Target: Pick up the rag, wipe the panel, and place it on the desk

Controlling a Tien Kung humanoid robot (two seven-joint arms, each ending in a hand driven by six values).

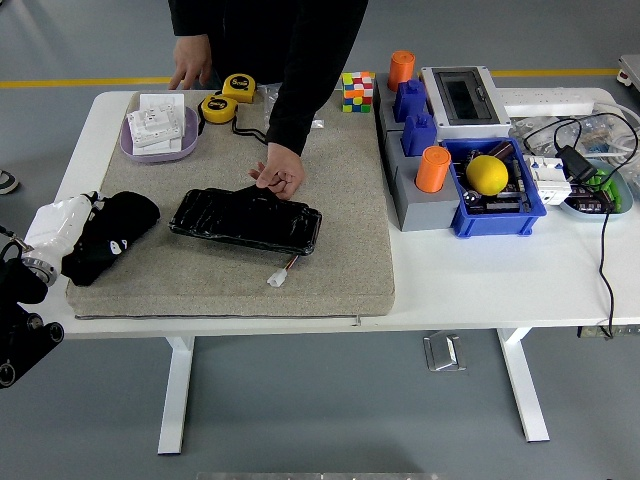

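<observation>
Left hand (85,238), white, holds a black cloth at the left edge of the grey mat (340,200); whether it is wide or narrow cannot be told. No rag can be made out apart from that dark bundle. Black panel (245,220) lies flat mid-mat, just right of the hand, not touching it. A person's hand (278,172) presses the panel's far edge; their other hand (190,72) rests on the white table (480,270) by 2 yellow tape measures (228,96).
</observation>
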